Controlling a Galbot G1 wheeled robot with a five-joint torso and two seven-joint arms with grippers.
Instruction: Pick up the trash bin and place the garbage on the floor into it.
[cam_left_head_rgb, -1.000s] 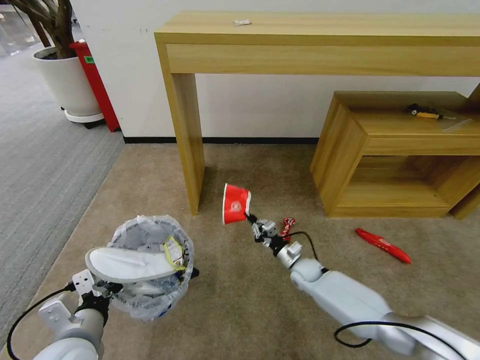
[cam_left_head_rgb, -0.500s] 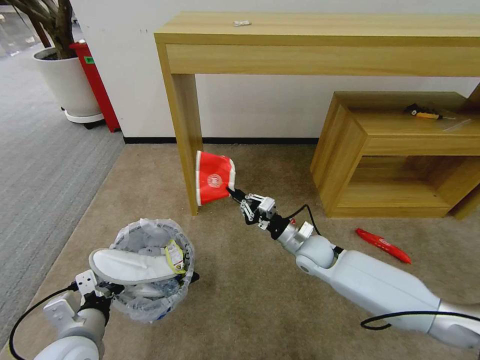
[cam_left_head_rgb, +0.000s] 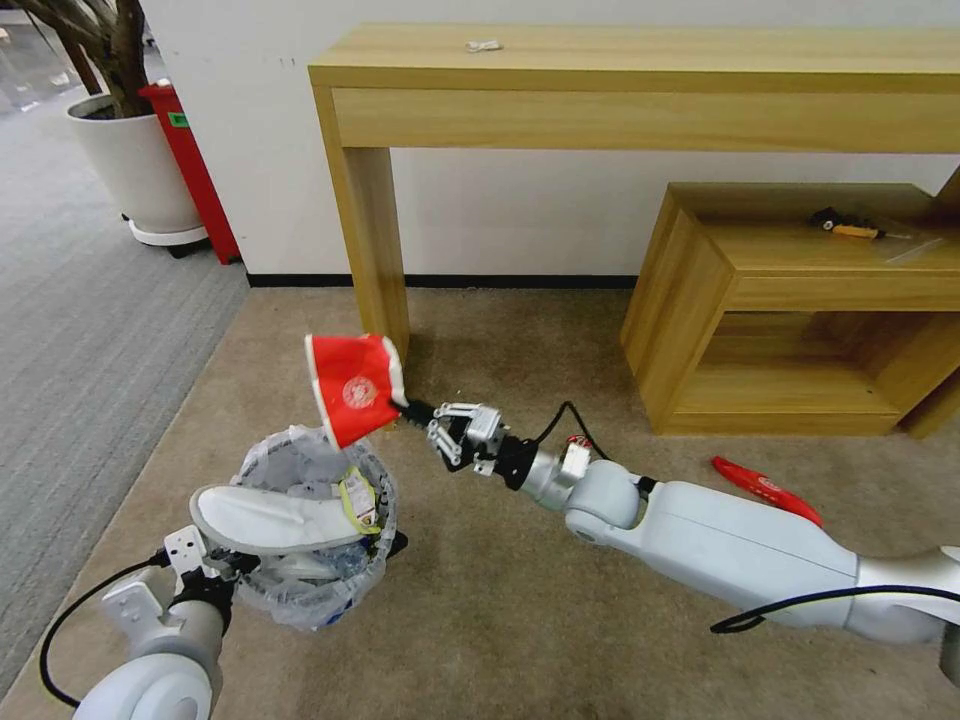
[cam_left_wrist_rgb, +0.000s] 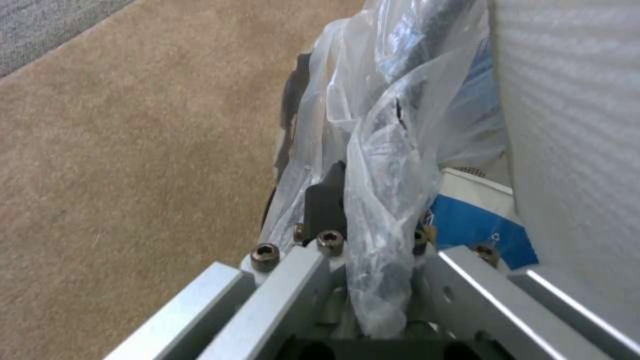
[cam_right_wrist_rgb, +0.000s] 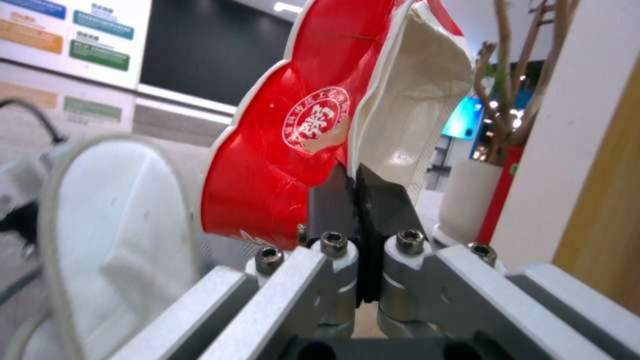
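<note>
We are pinching the red paper cup (cam_left_head_rgb: 352, 388) in our right gripper (cam_left_head_rgb: 412, 408), poised above the trash bin (cam_left_head_rgb: 312, 535) for dropping. Our left gripper (cam_left_head_rgb: 222, 572) is clamping the bin's rim, holding it off the floor (cam_left_head_rgb: 500, 620).

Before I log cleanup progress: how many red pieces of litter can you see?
2. The crushed red paper cup is pinched in the right tool over the trash bin. A red wrapper lies on the floor beyond the right arm. The arm may hide others.

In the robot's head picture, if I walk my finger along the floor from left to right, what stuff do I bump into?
Round trash bin with crinkly clear bag → squashed red paper cup in the right gripper → long red wrapper on the beige carpet.
</note>
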